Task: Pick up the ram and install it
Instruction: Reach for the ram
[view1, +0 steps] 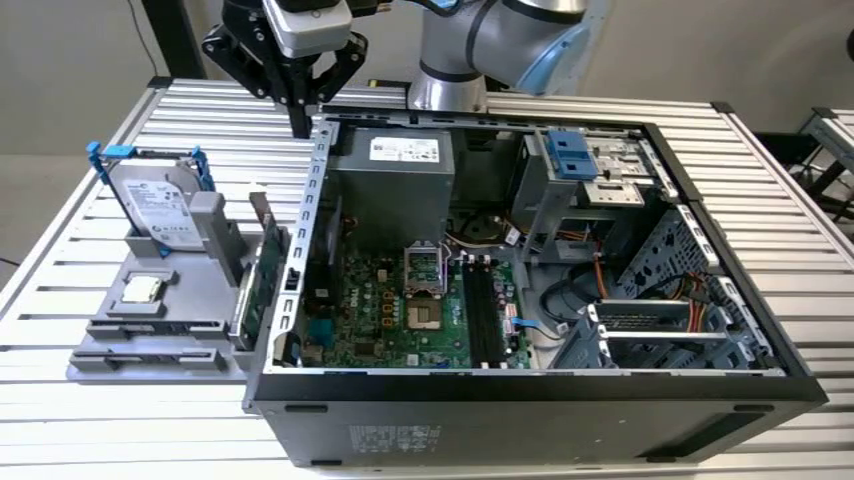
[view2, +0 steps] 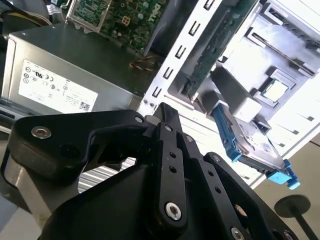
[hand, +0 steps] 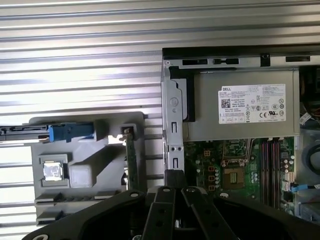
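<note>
Ram (view1: 274, 270): on edge in the grey rack (view1: 147, 355), at the rack's front in the exterior view, probably so its top edge can be pinched.
Claw (view1: 302, 128): narrow, fingers together, holding nothing, above the case's rear corner.
Memory slots (view1: 483, 315): look empty.

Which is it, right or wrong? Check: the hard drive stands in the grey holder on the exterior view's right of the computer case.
Wrong side. In the exterior view, the hard drive stands in the grey holder on the exterior view's left of the computer case.
</note>
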